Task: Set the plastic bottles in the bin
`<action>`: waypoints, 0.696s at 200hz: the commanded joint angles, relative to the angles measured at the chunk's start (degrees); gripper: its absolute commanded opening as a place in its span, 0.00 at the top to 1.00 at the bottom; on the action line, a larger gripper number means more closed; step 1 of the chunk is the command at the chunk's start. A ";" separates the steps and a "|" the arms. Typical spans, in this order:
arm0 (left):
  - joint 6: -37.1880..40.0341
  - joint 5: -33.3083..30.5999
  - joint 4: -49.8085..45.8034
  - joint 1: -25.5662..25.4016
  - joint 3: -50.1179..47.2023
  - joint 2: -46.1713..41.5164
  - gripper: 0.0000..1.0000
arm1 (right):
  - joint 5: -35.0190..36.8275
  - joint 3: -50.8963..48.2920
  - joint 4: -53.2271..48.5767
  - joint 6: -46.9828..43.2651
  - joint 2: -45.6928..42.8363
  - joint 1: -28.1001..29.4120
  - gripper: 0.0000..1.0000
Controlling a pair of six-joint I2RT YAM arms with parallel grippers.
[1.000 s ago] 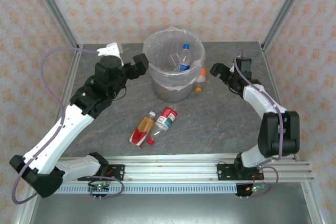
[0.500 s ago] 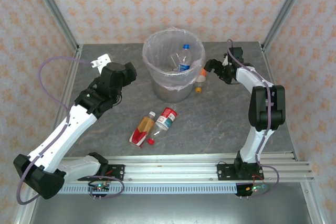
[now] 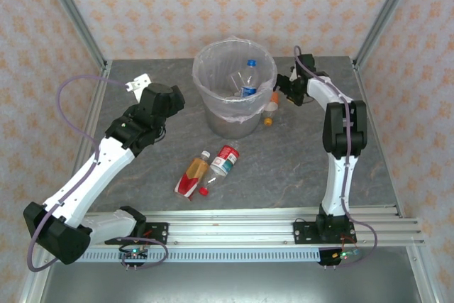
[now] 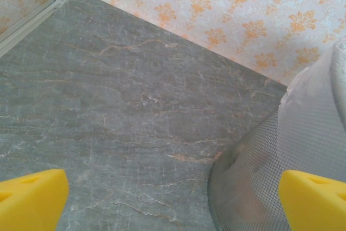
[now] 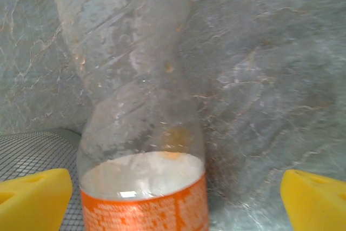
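Roughly near-far: orange-label bottle [image 3: 272, 104], cap nearward.

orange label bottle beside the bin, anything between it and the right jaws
Nothing visible. The orange label bottle sits straight ahead of the open right jaws, with the bin close beside it.

- Bin [image 3: 204, 108]: round, grey, white bag folded over rim; rear centre of grey marbled table [image 3: 298, 161].
- Blue-labelled bottle [image 3: 248, 87]: inside bin, among clear ones.
- Orange-labelled bottle [image 3: 270, 106]: just beside bin's right wall.
- Yellow-and-red-labelled bottle [image 3: 191, 177] and red-labelled bottle [image 3: 225, 160]: lying side by side in front of bin.
- Right gripper [image 3: 284, 90]: near orange-labelled bottle.
- Left arm [image 3: 106, 154]: wrist end near bin's left side.
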 commanded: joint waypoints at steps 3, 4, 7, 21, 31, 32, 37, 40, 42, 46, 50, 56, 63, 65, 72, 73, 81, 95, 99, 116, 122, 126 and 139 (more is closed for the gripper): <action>-1.42 -1.62 -0.73 0.48 -0.45 -0.21 0.00 | 0.16 5.56 -4.52 -1.60 3.08 1.13 0.01; -1.42 -1.61 -0.78 0.52 -0.45 -0.21 0.00 | 0.18 5.75 -4.53 -1.58 3.15 1.18 0.01; -1.42 -1.56 -0.75 0.60 -0.45 -0.21 0.00 | 0.24 6.18 -4.58 -1.48 3.47 1.22 0.01; -1.47 -1.44 -0.73 0.56 -0.43 0.05 0.00 | 1.30 8.81 -5.46 -1.22 5.21 1.49 0.01; -1.51 -1.43 -0.74 0.69 -0.49 0.12 0.00 | 3.23 11.63 -7.56 -1.36 6.97 1.82 0.01; -1.51 -1.43 -0.73 0.71 -0.51 0.13 0.00 | 3.47 11.90 -7.67 -1.37 7.16 1.83 0.01; -1.51 -1.43 -0.78 0.66 -0.54 0.13 0.00 | 4.85 13.46 -9.17 -1.48 8.12 2.05 0.02; -1.51 -1.43 -0.81 0.71 -0.54 0.14 0.00 | 6.03 14.45 -10.02 -1.42 8.68 2.17 0.02; -1.47 -1.43 -0.82 0.73 -0.54 0.14 0.00 | 6.60 14.85 -10.59 -1.35 9.04 2.12 0.03; -1.51 -1.47 -0.84 0.72 -0.62 0.11 0.00 | 8.21 16.12 -11.40 -1.17 9.72 2.39 0.05; -1.51 -1.43 -0.87 0.77 -0.62 0.14 0.00 | 9.30 16.90 -12.07 -0.99 10.28 2.52 0.07; -1.52 -1.44 -0.91 0.76 -0.65 0.10 0.00 | 10.33 17.55 -12.34 -0.63 10.90 2.70 0.09; -1.51 -1.45 -0.92 0.76 -0.61 0.06 0.00 | 10.57 17.89 -12.08 0.09 11.46 2.72 0.11; -1.51 -1.50 -0.91 0.74 -0.69 0.06 0.00 | 10.55 18.00 -11.98 0.28 11.54 2.79 0.12; -1.51 -1.53 -0.92 0.83 -0.76 0.05 0.00 | 10.31 18.38 -11.60 0.70 11.96 2.88 0.13; -1.51 -1.57 -0.96 0.82 -0.78 0.05 0.00 | 10.26 18.49 -11.63 0.67 12.07 2.89 0.13; -1.50 -1.60 -0.94 0.82 -0.79 0.05 0.00 | 10.07 19.57 -12.17 0.79 12.88 3.13 0.14; -1.42 -1.71 -0.91 1.00 -0.80 0.14 0.00 | 10.28 22.93 -14.66 0.10 14.83 3.63 0.15; -1.42 -1.66 -0.91 1.04 -0.79 0.23 0.00 | 10.54 24.11 -15.61 -0.23 15.46 3.75 0.15; -1.42 -1.54 -0.65 1.08 -0.88 0.51 0.00 | 12.79 28.08 -18.95 -0.98 17.76 4.13 0.15; -1.42 -1.50 -0.56 1.08 -0.83 0.71 0.00 | 14.46 28.87 -19.79 -0.94 18.22 4.26 0.16; -1.42 -1.36 -0.56 1.08 -0.80 0.80 0.00 | 15.85 29.17 -20.14 -0.97 18.39 4.30 0.17; -1.41 -1.09 -0.38 1.14 -0.71 1.21 0.00 | 19.85 29.68 -20.83 -0.95 18.68 4.30 0.20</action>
